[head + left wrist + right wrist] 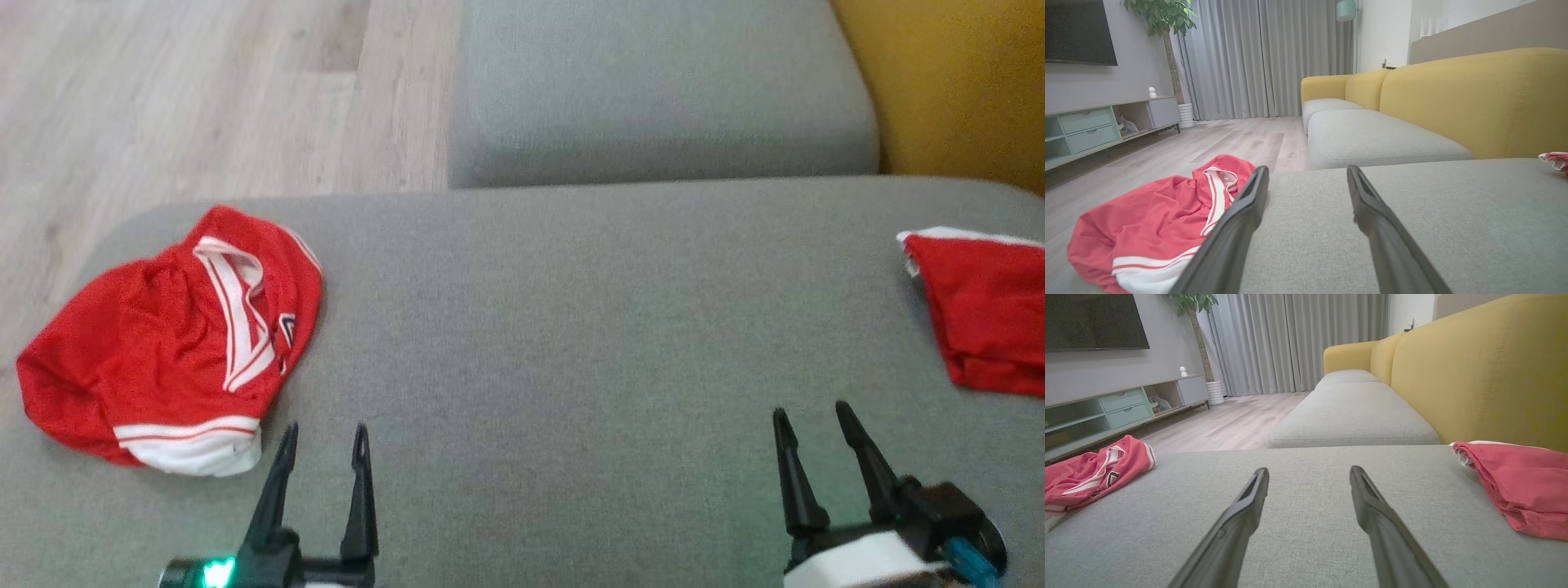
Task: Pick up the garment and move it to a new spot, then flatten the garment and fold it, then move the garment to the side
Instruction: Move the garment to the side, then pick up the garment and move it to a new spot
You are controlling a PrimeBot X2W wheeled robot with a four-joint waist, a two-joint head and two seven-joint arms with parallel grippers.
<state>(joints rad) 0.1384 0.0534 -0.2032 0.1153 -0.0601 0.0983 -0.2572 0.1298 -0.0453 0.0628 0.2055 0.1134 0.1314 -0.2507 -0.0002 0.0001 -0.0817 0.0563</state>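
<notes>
We see both grippers low over the wide grey seat cushion [571, 327], fingers pointing away from us. The left gripper [326, 429] has its two dark fingers spread apart with nothing between them. The right gripper [810, 410] is spread the same way and also empty.

The red jersey [163, 359] lies crumpled at the left end of the cushion, close to its rounded corner. White bands with thin red stripes run along its hem and neckline, and a small dark crest shows near the collar. It sits just ahead and to the left of the left gripper. Its white hem comes near the outer fingertip, but we see bare grey fabric between them, so they are apart. In the left wrist view the jersey [1155, 220] fills the lower left, partly behind the nearer finger of the left gripper [1307, 168]. From the right wrist view it [1094, 473] is far off to the left, well apart from the right gripper [1309, 469].

A second red garment [988, 318] with a white edge lies more compactly at the cushion's right edge, ahead and to the right of the right gripper and not touching it. Beyond lie a farther cushion [653, 90], the yellow backrest [955, 82] and the wooden floor [163, 98].
</notes>
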